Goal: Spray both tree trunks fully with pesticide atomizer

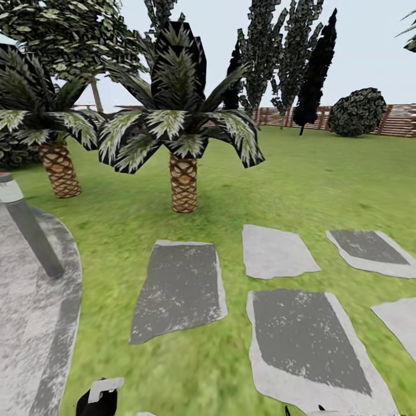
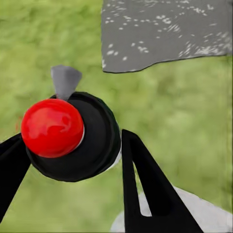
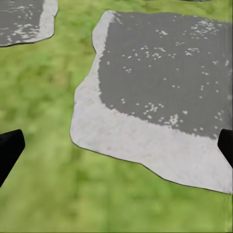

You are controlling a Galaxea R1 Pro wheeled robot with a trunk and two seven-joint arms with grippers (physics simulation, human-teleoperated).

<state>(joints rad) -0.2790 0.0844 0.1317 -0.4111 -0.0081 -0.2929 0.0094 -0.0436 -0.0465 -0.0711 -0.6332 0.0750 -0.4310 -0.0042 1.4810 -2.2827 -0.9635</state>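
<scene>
The pesticide atomizer (image 2: 51, 127), a black bottle with a red top, sits between the two black fingers of my left gripper (image 2: 77, 165), which is shut on it above the grass floor (image 2: 184, 111). In the head view the left gripper (image 1: 99, 398) shows at the lower edge, over the lawn. My right gripper (image 3: 118, 145) is open, its fingers far apart with nothing between them, hanging over a grey stepping stone (image 3: 160, 87). A leafy tree (image 1: 63, 34) with a thin bare trunk (image 1: 96, 95) stands far off, behind the palms.
Two short scaly-trunk palms (image 1: 184, 179) (image 1: 59, 167) stand ahead on the lawn. Several grey stepping stones (image 1: 179, 289) lie in front of me. At the left is grey paving (image 1: 29, 323) with a leaning post (image 1: 32, 231). A slat fence (image 1: 398, 118), dark conifers (image 1: 315, 69) and a bush (image 1: 357, 112) close the back.
</scene>
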